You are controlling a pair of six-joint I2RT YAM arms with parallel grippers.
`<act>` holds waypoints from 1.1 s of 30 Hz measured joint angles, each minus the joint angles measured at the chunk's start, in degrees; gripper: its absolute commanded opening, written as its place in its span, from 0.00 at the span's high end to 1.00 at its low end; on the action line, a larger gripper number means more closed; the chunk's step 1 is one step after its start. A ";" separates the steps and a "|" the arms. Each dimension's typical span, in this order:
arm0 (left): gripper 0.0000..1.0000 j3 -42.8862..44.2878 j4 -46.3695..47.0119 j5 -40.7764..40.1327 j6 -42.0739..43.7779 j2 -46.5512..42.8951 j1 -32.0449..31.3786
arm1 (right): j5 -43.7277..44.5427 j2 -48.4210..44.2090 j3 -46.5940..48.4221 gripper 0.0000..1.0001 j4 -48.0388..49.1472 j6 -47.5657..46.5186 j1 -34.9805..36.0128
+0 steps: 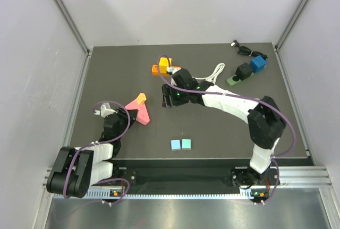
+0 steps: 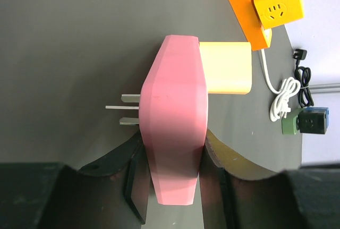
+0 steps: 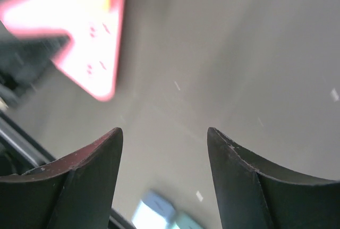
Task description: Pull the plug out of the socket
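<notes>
**Socket held, plug not yet out: your right gripper makes the next move**

Your left gripper (image 2: 173, 149) is clamped hard on the pink socket (image 2: 175, 96), one finger on each flat face, holding it down at the counter (image 1: 212, 133). In the left wrist view the socket's metal prongs (image 2: 127, 107) stick out bare at 9 o'clock. The yellow plug (image 2: 226, 68) sits seated against the pink body at 2 o'clock, clear of your fingers. The two are not yet parted.

Your right gripper (image 3: 163, 133) has its jaws partly apart with nothing between them. Seen from above, it hangs over the middle of the counter at about 2 o'clock from the socket, near it but not touching. Its own camera catches the socket's triangular face, blurred, at 10 o'clock.

Farther out from the socket, the orange power block (image 1: 161, 68) lies at 1 o'clock, with the white cable (image 1: 215, 72) beyond it. Two small blue blocks (image 1: 180, 144) sit at 4 o'clock, toward the near edge.

I judge that you are on the reach for the plug. Next, bring the right gripper onto the yellow plug and close on its two broad sides. Then draw it straight out along its own axis while the left gripper keeps the socket from following. A skewed pull would likely twist the socket in the left grip, so line up before you close.
</notes>
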 measured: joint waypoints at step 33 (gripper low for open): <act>1.00 0.00 0.07 0.04 0.20 0.00 0.00 | 2.64 27.30 28.04 0.38 4.70 13.40 4.74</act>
